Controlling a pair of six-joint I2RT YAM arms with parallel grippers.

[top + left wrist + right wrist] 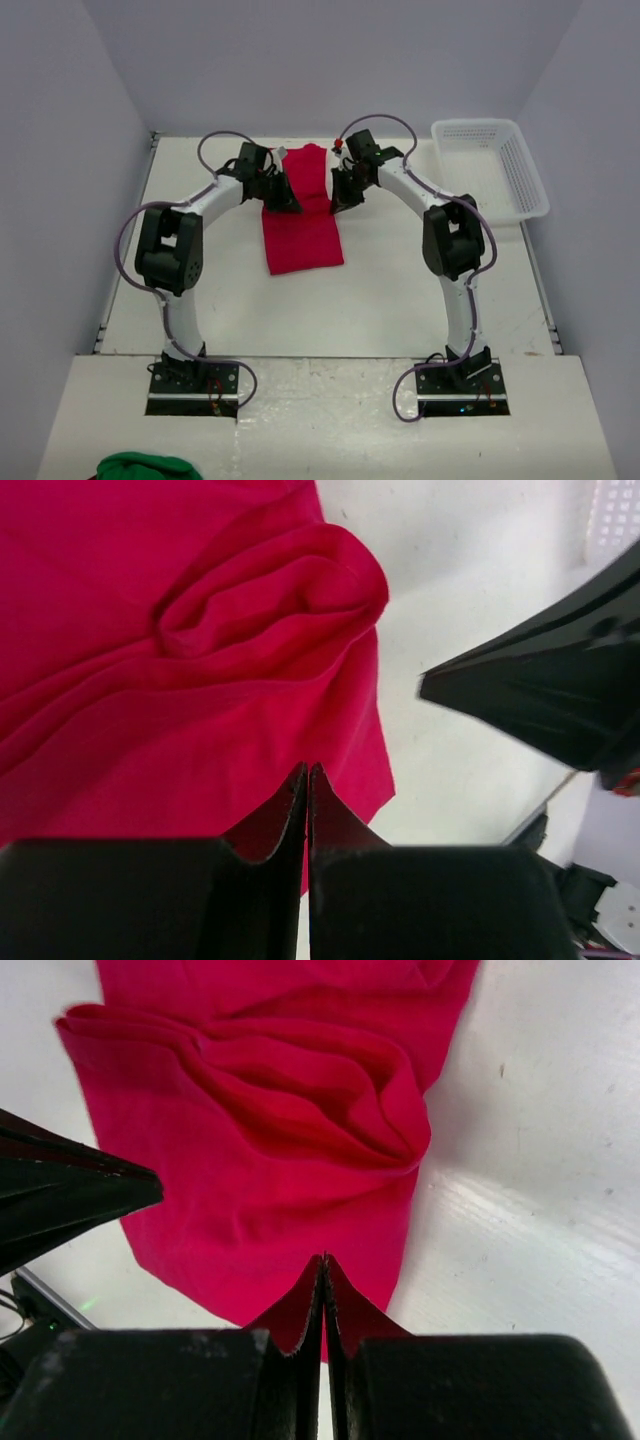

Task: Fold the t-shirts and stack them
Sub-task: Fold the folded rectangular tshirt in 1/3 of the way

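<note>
One red t-shirt (303, 240) lies as a long narrow strip on the white table, running from the back towards the middle. My left gripper (287, 203) is over the middle of the strip's width and my right gripper (338, 200) at its right edge, facing each other across the cloth. In the left wrist view the jaws (308, 767) are shut, empty above the t-shirt (150, 730), with a bunched fold just ahead. The right wrist view has the right gripper (324, 1257) shut the same way, empty above the t-shirt (270, 1190).
A white mesh basket (490, 165) stands at the back right of the table. A green cloth (145, 467) lies off the table at the front left. Grey walls close in the sides and back.
</note>
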